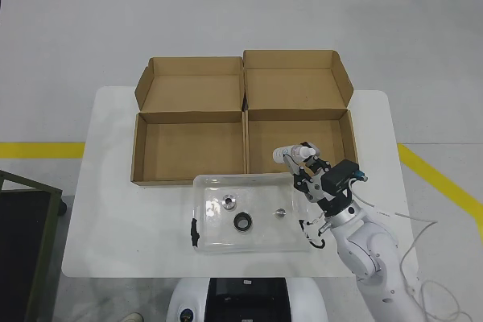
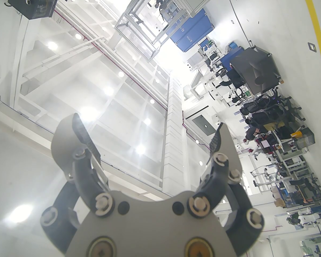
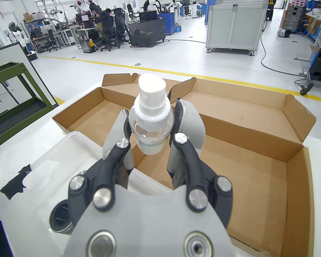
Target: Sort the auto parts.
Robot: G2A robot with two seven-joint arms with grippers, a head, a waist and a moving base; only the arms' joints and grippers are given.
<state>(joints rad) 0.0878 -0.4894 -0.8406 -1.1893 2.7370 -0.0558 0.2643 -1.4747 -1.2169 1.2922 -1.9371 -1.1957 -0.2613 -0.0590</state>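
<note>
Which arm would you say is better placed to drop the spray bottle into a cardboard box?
Right. The right gripper is shut on the spray bottle, holding it over the near part of a cardboard box. The left gripper is open and empty, pointing up at the ceiling.

White floor [image 1: 64, 48], yellow floor line [image 1: 32, 150], green rack [image 3: 18, 109], office chairs [image 3: 108, 27], ceiling lights [image 2: 140, 149]
</note>
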